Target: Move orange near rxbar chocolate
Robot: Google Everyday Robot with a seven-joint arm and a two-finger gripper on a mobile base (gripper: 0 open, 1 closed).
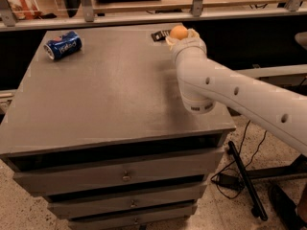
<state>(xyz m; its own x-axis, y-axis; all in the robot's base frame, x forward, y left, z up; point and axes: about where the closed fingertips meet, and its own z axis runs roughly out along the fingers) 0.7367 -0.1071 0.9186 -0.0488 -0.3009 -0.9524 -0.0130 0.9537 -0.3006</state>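
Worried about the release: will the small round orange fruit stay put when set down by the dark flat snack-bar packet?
The small round orange fruit, held in the gripper, is ball-shaped, so it may roll on the flat grey tabletop. It hangs near the far edge by the dark flat snack-bar packet, so a roll could carry it off.

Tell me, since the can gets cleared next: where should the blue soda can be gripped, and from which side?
Probably grip the blue soda can mid-body, coming from above: it lies on its side, so the jaws should close across its round wall, not its ends. The gripper is at the far right of the table, shut on the orange.
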